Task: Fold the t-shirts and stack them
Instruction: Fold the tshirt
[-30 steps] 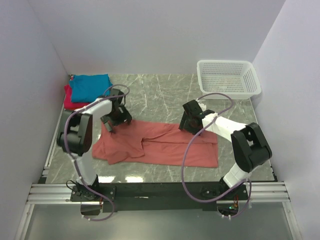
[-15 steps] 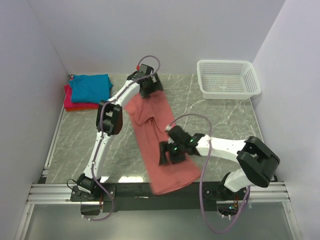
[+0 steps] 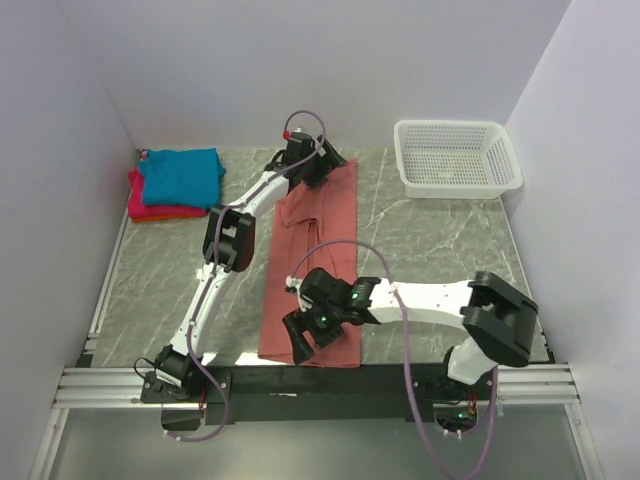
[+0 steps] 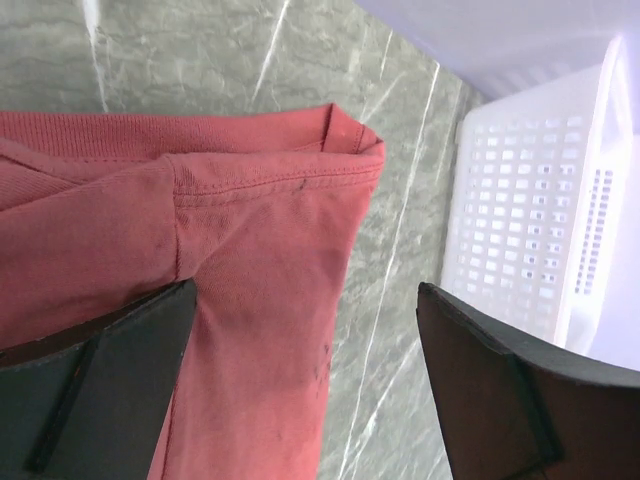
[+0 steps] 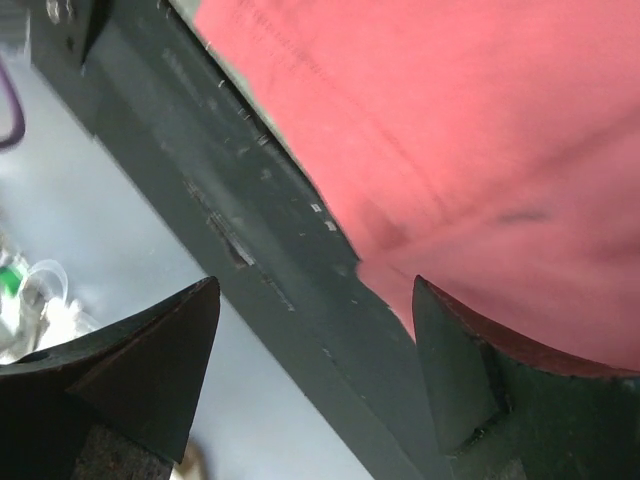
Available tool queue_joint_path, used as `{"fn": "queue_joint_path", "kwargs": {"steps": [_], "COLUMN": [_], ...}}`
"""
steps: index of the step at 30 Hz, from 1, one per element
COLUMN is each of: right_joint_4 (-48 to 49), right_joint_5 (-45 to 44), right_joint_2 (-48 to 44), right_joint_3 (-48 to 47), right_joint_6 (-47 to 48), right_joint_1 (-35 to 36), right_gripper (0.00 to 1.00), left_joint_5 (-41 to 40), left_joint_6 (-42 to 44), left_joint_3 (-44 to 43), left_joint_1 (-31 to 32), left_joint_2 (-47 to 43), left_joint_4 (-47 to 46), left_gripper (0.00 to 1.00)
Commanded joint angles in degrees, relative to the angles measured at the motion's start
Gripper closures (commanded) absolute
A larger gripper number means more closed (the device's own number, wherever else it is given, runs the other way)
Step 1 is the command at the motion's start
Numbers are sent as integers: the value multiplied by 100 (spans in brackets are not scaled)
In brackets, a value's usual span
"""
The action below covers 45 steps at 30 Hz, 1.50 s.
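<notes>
The salmon-red t-shirt (image 3: 312, 260) lies as a long narrow strip from the back of the table to its front edge. My left gripper (image 3: 322, 163) hovers over the shirt's far end, open; in the left wrist view the left gripper (image 4: 305, 390) has the shirt's hemmed corner (image 4: 250, 250) under it and nothing held. My right gripper (image 3: 298, 338) is at the shirt's near left corner, open; in the right wrist view the right gripper (image 5: 310, 370) spans the table's dark front rail (image 5: 250, 200), with the shirt (image 5: 450, 120) beside one finger. A folded teal-blue t-shirt (image 3: 180, 173) lies on a magenta-pink one (image 3: 148, 207) at the back left.
A white mesh basket (image 3: 455, 158) stands at the back right, also close beside my left gripper as the basket (image 4: 530, 230) in the left wrist view. White walls close in the table on three sides. The black frame rail (image 3: 320, 380) runs along the near edge.
The salmon-red shirt has swung from a diagonal to lying straight front to back. My left gripper moved further back and right. My right gripper moved left toward the near edge and its jaws widened.
</notes>
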<state>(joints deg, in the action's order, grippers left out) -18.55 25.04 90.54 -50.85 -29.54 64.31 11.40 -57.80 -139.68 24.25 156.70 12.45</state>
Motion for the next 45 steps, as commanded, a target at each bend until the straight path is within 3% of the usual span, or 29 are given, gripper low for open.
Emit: {"fn": "queue_joint_path", "kwargs": {"steps": [1,3,8,10,14,16,19,20,23,26,31,37,45], "right_joint_4": [-246,-167,290,203,-139,-132,-316,-490,-597,-536,-413,0,334], "right_joint_5": [-987,-1473,-2589,-2967,-3409,-3243,-2953,-2874,-2339,-1723,-1371,-1097,-1010], "right_joint_2": [-782,-1318,-2565,-2839,-3550,-3797,-4176,-4316,-4483,-4554,-4467,-4185,-3781], "right_joint_3": [-48,135,777,1015,1454,1735,2008,2139,2342,2632,2949,3195,3248], "right_joint_6": [-121,-358,-895,-1167,-1686,-1801,-1985,-2046,-2205,-2240,-2548,-2803,-2899], "right_joint_1": [-24,-24,-182,-261,-463,-534,-595,-613,-648,-648,-648,-648,-648], "right_gripper": [16,14,8,0,0,0,0,0,0,3,5,11,24], "left_joint_5": [-420,-174,-770,-709,-814,-1122,-1473,-1517,-1474,-1666,-1492,-1369,-1113], "left_joint_6": [119,251,972,1069,1210,1088,659,499,-178,-871,-2120,-2763,-2623], "left_joint_3": [37,246,1521,1698,2573,3224,5042,6134,8140,9322,10389,11032,11419], "left_joint_1": [-17,18,264,291,396,554,887,993,1494,1933,2777,3007,3015], "left_joint_2": [-147,-524,-2695,-3326,-4313,-5005,-6085,-6386,-7538,-8566,-10191,-10774,-10231], "left_joint_4": [301,557,337,608,1346,1846,1972,1911,1638,2337,3114,3774,3335], "left_gripper": [1,1,1,1,1,0,1,1,1,1,1,2,34]}}
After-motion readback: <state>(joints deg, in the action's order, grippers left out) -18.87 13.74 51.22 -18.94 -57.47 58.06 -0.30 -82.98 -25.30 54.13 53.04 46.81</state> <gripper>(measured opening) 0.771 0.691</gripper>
